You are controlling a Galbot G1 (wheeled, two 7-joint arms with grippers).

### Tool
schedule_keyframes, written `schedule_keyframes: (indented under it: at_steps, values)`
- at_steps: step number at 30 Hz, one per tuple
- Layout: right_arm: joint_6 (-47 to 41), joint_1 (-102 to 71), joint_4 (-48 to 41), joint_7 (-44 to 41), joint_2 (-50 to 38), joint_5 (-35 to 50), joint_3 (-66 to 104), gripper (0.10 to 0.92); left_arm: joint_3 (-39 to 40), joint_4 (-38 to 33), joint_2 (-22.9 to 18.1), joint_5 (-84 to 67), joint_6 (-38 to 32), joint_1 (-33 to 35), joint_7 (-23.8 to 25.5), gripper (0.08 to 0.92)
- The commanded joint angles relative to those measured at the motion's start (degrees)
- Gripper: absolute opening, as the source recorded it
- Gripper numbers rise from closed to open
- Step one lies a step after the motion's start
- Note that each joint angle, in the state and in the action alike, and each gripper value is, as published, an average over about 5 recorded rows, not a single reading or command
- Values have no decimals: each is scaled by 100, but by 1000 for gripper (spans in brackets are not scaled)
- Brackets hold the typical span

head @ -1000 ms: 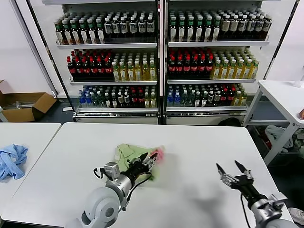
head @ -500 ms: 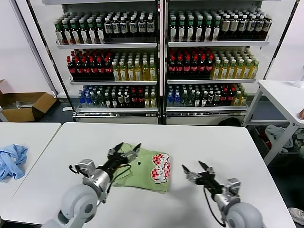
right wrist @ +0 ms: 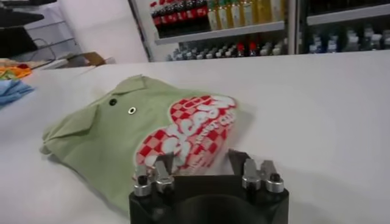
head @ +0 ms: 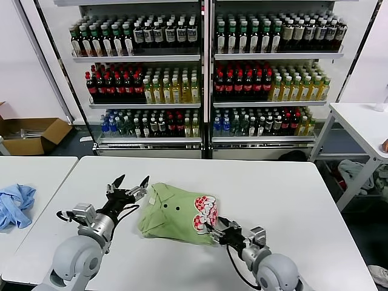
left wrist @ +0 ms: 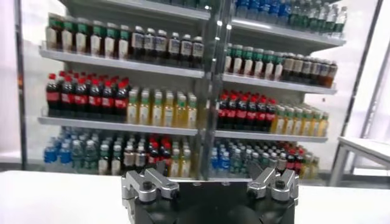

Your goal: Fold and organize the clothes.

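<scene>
A light green polo shirt (head: pixel 173 215) lies folded on the white table (head: pixel 273 188), collar and dark buttons up, its red-and-white checkered print (head: pixel 205 212) at the right end. My left gripper (head: pixel 130 182) is open and empty, just left of the collar and clear of the cloth. My right gripper (head: pixel 213 228) is open at the shirt's right front edge, below the print. In the right wrist view the shirt (right wrist: pixel 116 131) and print (right wrist: pixel 189 134) lie right before my open right gripper (right wrist: pixel 200 159). The left wrist view shows my left gripper (left wrist: pixel 210 182) spread wide, facing the shelves.
A blue cloth (head: pixel 15 205) lies on a second table at the left. Shelves of bottles (head: pixel 206 73) stand behind the table. A cardboard box (head: pixel 30 134) sits on the floor at far left, and another white table (head: pixel 364 121) stands at far right.
My left gripper has let go of the shirt and drawn back to the left. The shirt now lies folded flat. My right gripper has moved left up to the shirt's edge.
</scene>
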Motion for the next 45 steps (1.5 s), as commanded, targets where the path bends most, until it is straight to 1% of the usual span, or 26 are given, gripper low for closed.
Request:
schedule_keyframes:
  at_steps: [1,4,9,14,17,23,25,27,32,36,39,45]
  values:
    - [55,394,-240,-185,20,-496,-484,516,-270,61,25,170,-79,84,76,823]
    - [143,321,-127,-403,-58,-771,-275,429,-260,80,22,167,-78,77,83,823]
    - [178,-208,329,-924,-272,-1643,489,291,-326,152,37,111,-71,103,142,823]
    - [159,-575,607,-1005,-669,-1691,1186,155,-313,218,59,-48,-72,97,150,823]
    - [133,-566,574,-917,-852,-1527,1376,127,-209,238,36,-58,-67,58,148,823]
    - [-178,-670,757,-700,-799,-1423,1451,128,-75,257,-32,-59,-60,0,140,823]
    - [-229,-779,850,-705,-766,-1414,1496,152,-68,254,-33,-63,-59,11,145,823]
    - [-226,-896,940,-663,-762,-1395,1544,202,-77,250,-29,-73,-58,26,147,823]
    - [26,-988,1135,-155,-691,-1204,1588,356,-142,190,20,-173,-58,95,144,823]
    - [376,-598,1094,80,-472,-998,1237,469,-173,169,91,-210,-58,117,144,823]
    - [533,-95,776,181,-76,-921,734,556,-177,157,80,-210,-58,113,138,823]
    - [683,574,-430,171,664,-1140,-4,729,-188,87,17,-184,-64,252,133,823]
